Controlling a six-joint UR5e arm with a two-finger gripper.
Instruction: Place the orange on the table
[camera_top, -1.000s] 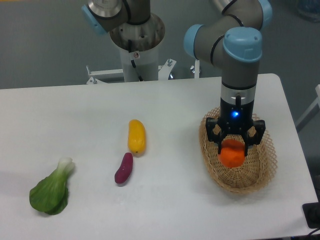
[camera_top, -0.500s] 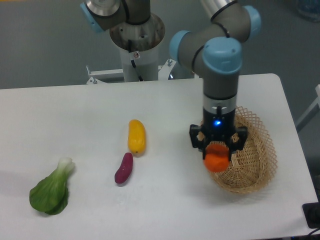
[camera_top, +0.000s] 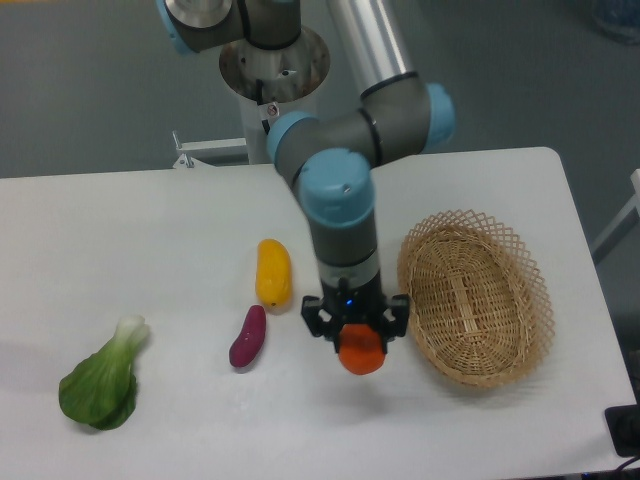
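Arm holding the orange (camera_top: 362, 352) over the tabletop (camera_top: 180, 210), left of the basket (camera_top: 474, 297).

The gripper (camera_top: 356, 338) points straight down, its jaws closed on the orange, which sits between the basket and the purple vegetable (camera_top: 248, 336). Whether the fruit touches the tabletop cannot be told from this angle. A yellow vegetable (camera_top: 273, 272) lies just above the purple one; a leafy green (camera_top: 100, 384) lies well apart at the left.

small round orange (camera_top: 362, 355) held in the hand (camera_top: 356, 338) over the white table (camera_top: 150, 230).
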